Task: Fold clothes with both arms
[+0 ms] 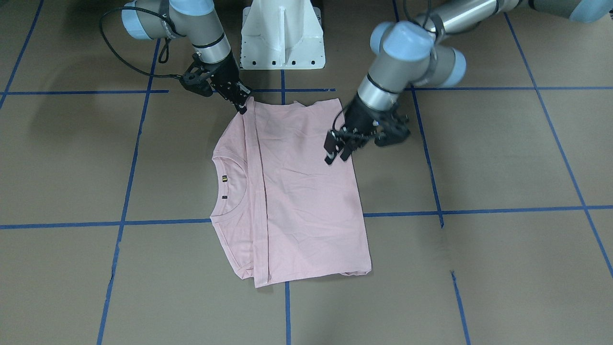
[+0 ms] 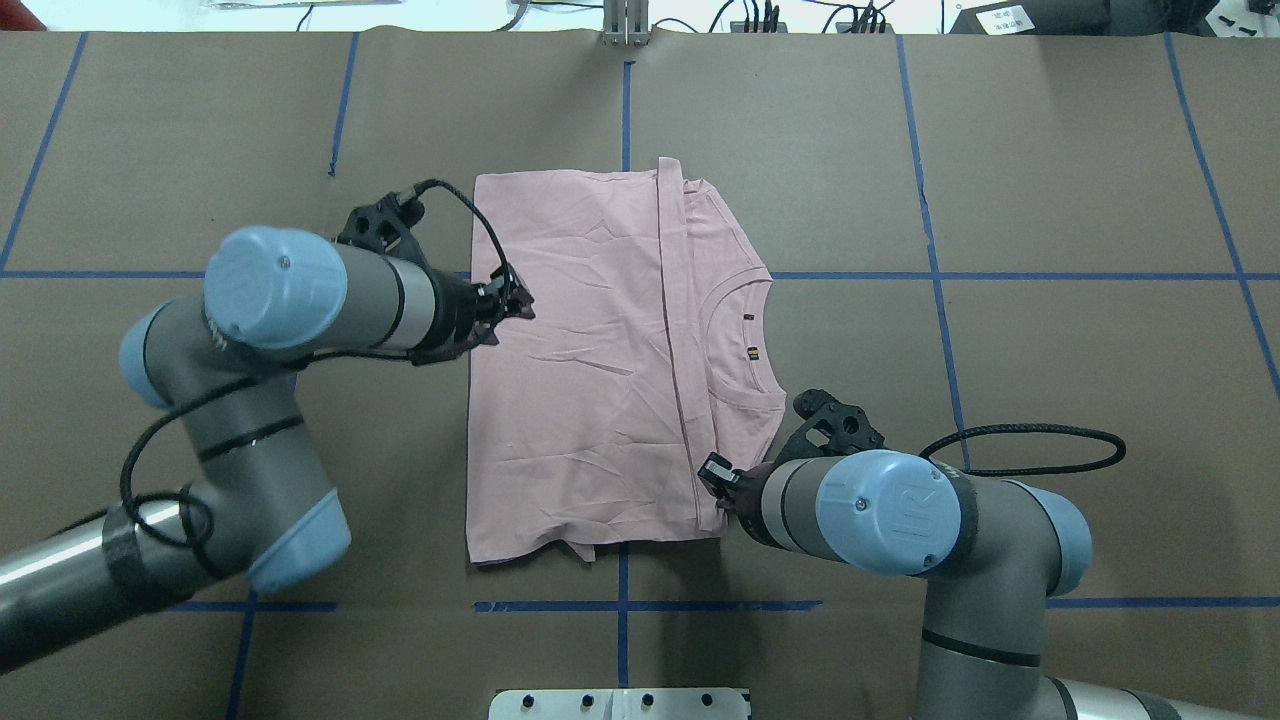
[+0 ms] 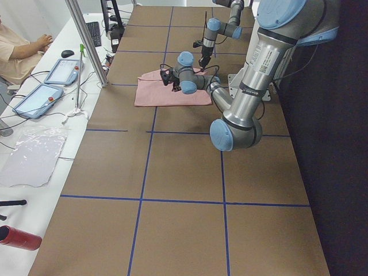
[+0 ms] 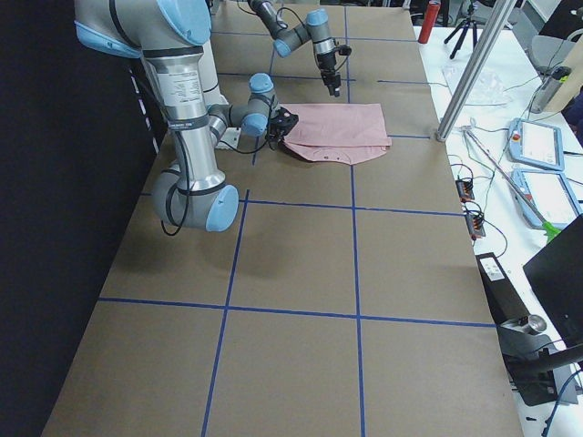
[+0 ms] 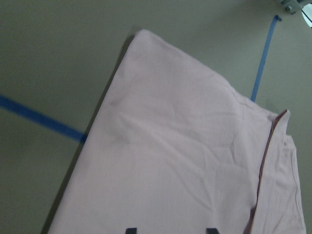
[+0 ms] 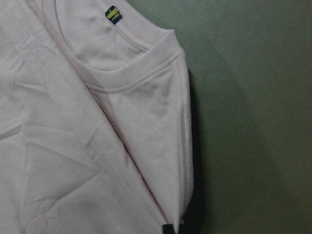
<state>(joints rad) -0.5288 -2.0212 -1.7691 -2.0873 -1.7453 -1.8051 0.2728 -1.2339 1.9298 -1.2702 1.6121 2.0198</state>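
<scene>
t-shirt (image 1: 297, 191) apparently just beneath left gripper (image 1: 337, 154)

The left arm (image 2: 370, 300) and right arm (image 2: 790, 500) are silver-grey tubes with light-blue joint caps (image 2: 275, 285). Black cables (image 2: 1022, 431) loop out from both.

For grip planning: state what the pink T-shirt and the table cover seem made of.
Pink T-shirt: matte knit, probably cotton jersey; fine creases, stitched hems, ribbed collar. Table cover: matte brown, looks like paper or card; marked with blue tape lines.

Finish check:
T-shirt (image 1: 306, 191) soft matt cloth, creased; bench (image 1: 503, 158) matt brown paper; arms (image 2: 380, 300) brushed metal, glossy plastic caps (image 2: 275, 285).
</scene>
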